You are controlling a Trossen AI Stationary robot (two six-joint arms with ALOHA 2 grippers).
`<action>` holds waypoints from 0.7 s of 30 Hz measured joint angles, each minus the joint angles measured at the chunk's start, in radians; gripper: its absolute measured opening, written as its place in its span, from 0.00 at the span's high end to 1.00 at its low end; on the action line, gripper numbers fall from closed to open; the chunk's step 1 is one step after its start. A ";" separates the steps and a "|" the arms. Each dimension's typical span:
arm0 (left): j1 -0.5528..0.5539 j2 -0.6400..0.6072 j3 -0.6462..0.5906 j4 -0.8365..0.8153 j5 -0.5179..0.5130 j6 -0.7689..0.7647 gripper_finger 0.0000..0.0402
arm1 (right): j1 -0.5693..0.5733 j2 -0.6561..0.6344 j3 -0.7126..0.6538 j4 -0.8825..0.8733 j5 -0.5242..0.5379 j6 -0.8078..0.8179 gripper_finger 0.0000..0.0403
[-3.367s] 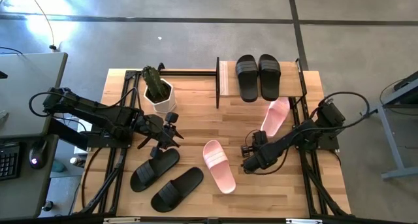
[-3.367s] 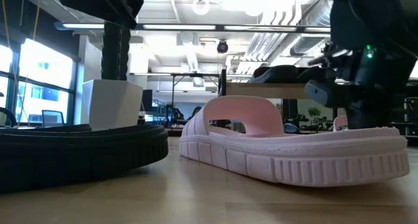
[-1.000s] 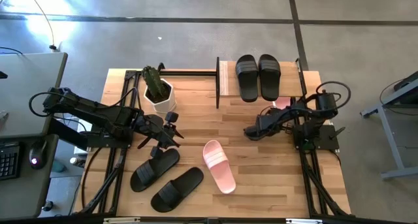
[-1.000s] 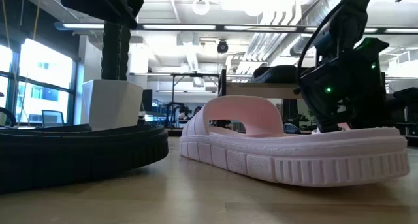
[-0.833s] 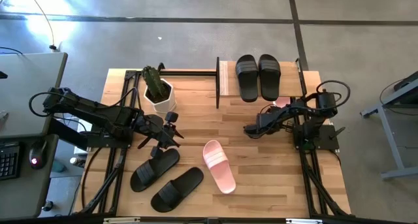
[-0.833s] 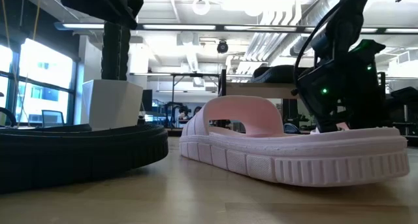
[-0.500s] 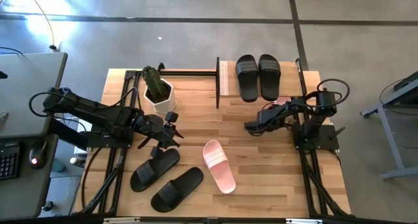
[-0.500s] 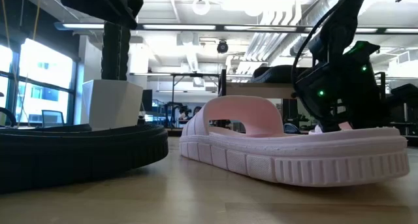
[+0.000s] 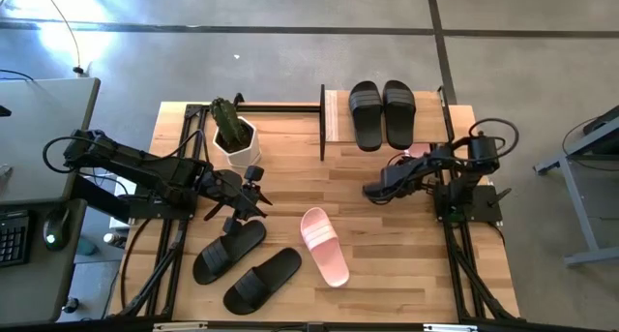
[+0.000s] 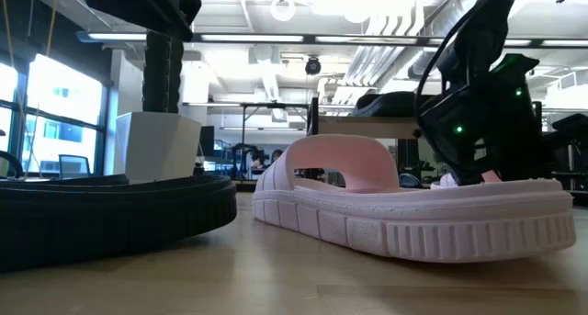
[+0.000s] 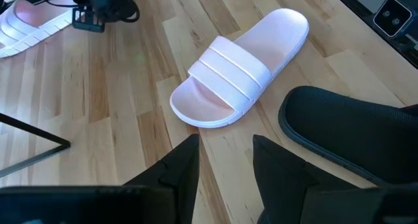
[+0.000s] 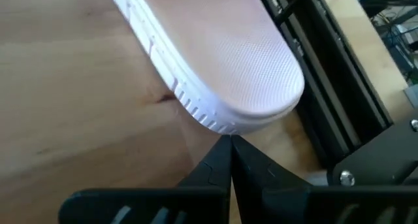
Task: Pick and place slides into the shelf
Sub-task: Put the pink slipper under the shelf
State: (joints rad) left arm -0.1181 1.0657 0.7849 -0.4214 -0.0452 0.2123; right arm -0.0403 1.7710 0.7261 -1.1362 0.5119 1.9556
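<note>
The right gripper (image 12: 230, 140) (image 9: 372, 190) is shut, its tips right at the rounded end of a pink slide (image 12: 228, 61) that lies flat by the table's right rail, mostly hidden under the arm in the high view (image 9: 417, 151). The other pink slide (image 9: 324, 245) (image 11: 241, 67) lies flat mid-table. Two black slides (image 9: 229, 252) (image 9: 263, 279) lie near the front left. Another black pair (image 9: 382, 114) sits on the shelf's wooden top board (image 9: 334, 119). The left gripper (image 11: 225, 159) (image 9: 253, 192) hangs open over bare wood, left of centre. My right gripper's shut fingertips (image 12: 225, 152) stand at the ribbed sole edge (image 12: 208, 119) of the pink slide's rounded end, slanting down toward it. Whether they touch it, I cannot tell. The slide lies flat on the table.
A white hexagonal pot with a cactus (image 9: 234, 134) stands at the far left of the table. Black frame rails (image 12: 326, 74) (image 9: 443, 192) run close along the right slide. Bare wood lies between the two pink slides. Beyond the table are a desk and a grey floor.
About three seconds ago the right gripper hung beside the mid-table pink slide; it has since moved toward the far edge, over the pink slide by the right rail. Over the last second it has barely shifted. The left arm and the other slides have kept still.
</note>
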 joint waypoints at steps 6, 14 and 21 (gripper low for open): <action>0.000 0.000 0.000 0.000 0.014 -0.002 0.68 | 0.060 0.000 0.001 0.002 -0.036 0.001 1.00; 0.000 0.000 0.000 0.000 0.075 -0.003 0.68 | 0.217 0.000 0.108 -0.107 -0.039 -0.008 1.00; 0.000 0.000 0.000 0.001 0.087 -0.001 0.68 | 0.420 0.000 0.411 -0.363 0.141 -0.126 1.00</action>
State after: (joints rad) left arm -0.1181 1.0657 0.7849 -0.4206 0.0418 0.2110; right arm 0.3799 1.7710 1.1368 -1.4989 0.6528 1.8299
